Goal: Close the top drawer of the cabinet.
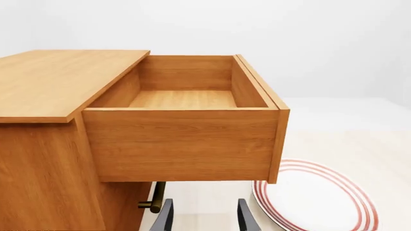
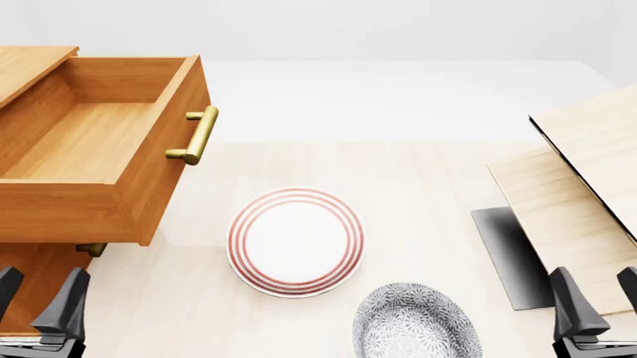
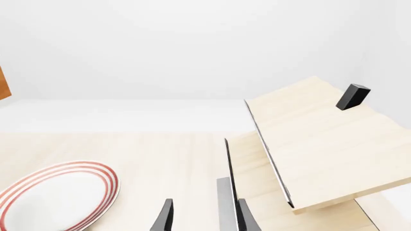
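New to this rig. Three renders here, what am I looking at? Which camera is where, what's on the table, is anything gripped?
These are simulator renders of two robot arms at a table. The front view looks down from behind both arms: the left gripper sits at the bottom left, the right gripper at the bottom right. The other two views come from a camera on each wrist, looking along that arm's fingers.

On the left stands the cabinet with the top drawer pulled out and nothing in it; its brass handle faces the table's middle. On the table lie a red-ringed plate and a grey patterned bowl. Pale wood panels are on the right.

Both grippers are open, holding nothing.
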Robot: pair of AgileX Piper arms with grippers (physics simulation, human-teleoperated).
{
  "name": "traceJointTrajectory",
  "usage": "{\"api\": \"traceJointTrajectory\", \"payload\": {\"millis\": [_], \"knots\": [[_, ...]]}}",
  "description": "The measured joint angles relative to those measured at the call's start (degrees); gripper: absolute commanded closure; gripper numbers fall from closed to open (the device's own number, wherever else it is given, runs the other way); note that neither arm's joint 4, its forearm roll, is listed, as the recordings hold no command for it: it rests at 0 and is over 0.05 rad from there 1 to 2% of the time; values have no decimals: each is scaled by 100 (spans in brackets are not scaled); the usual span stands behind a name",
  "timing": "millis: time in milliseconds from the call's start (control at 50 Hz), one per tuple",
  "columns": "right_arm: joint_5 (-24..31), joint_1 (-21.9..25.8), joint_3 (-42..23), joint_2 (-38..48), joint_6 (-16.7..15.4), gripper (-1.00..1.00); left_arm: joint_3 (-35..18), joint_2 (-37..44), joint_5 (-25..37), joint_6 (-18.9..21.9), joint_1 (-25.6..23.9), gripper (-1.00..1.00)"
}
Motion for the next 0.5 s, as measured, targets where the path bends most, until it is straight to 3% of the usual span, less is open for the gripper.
{"api": "traceJointTrajectory", "payload": {"millis": [500], "knots": [[13, 63, -18, 7, -16, -100, 26, 32, -33, 22, 83, -100]]}}
